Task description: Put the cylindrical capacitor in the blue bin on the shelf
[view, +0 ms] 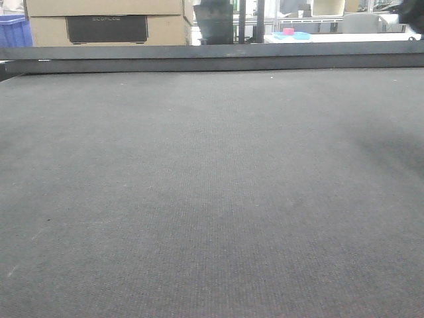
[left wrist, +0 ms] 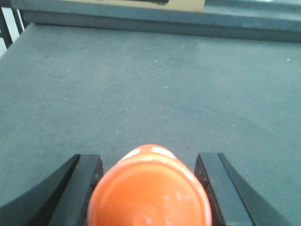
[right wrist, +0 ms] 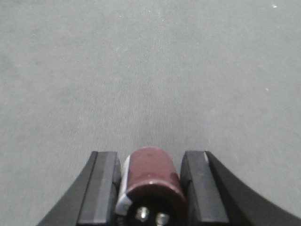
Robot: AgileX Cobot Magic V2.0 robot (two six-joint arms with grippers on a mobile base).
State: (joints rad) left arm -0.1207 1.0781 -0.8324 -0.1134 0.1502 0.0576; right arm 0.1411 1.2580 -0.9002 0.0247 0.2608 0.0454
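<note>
The cylindrical capacitor (right wrist: 151, 172), a stubby dark brown cylinder with a pale stripe and two metal terminals facing the camera, sits between the black fingers of my right gripper (right wrist: 150, 155), which is shut on it above the grey mat (right wrist: 150, 70). In the left wrist view, my left gripper (left wrist: 149, 158) is shut on a larger orange cylinder (left wrist: 149, 193) that fills the space between its fingers. Part of my right gripper shows at the top right edge of the front view. The blue bin is in view at the far left.
The grey felt-covered table (view: 212, 185) stretches ahead to a dark raised rail (view: 212, 58) at its far edge. Behind it stand a cardboard box (view: 106, 20), a blue crate (view: 13, 30) at far left, and a white table with a pink item (view: 289, 31).
</note>
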